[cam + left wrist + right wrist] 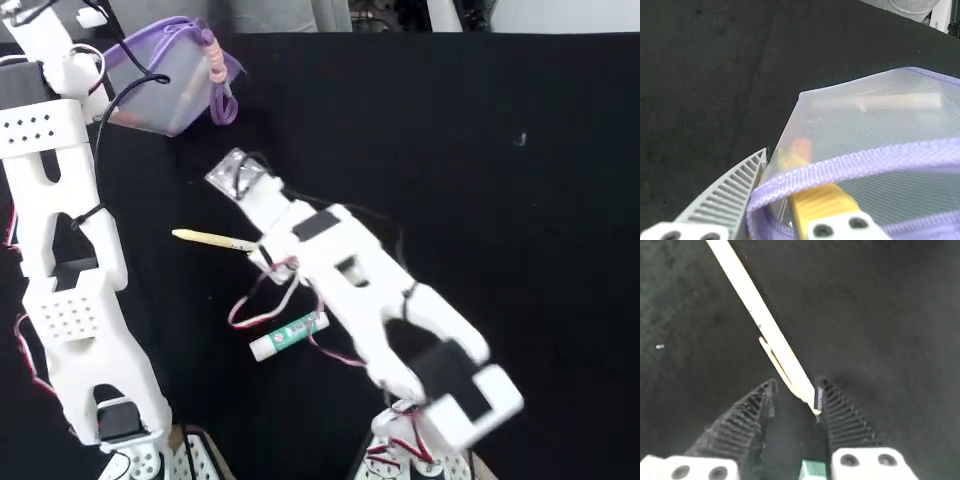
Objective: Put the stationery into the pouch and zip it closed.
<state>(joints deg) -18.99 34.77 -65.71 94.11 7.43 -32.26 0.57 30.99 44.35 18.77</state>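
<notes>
Stationery lies out on the black table [480, 200] in two pieces: nearest the arm bases a white glue stick [288, 335] with a green label lies at a slant, just beside the right arm's middle link and its loose red wires. A little farther back the pale yellow pen [213, 240] lies flat, its far end pointing toward the left arm and its near end running under the right arm. In the right wrist view the right gripper [795, 382] is spread open low over the table, with the end of the pen [760, 325] in the gap between its two black ribbed fingers, close against one fingertip [821, 390]; the jaws are not closed on it. Farthest back, at the table's far left corner, the translucent pouch [165, 85] with purple edging is held up by the left arm, a purple strap [222, 95] hanging off its side. The left gripper [775, 175] is clenched on the pouch's [875, 135] purple-bound rim, the grey finger outside the mesh wall and the yellow one inside. Through the mesh a white stick-shaped item [890, 102] and an orange piece [801, 149] show, too blurred to name.
</notes>
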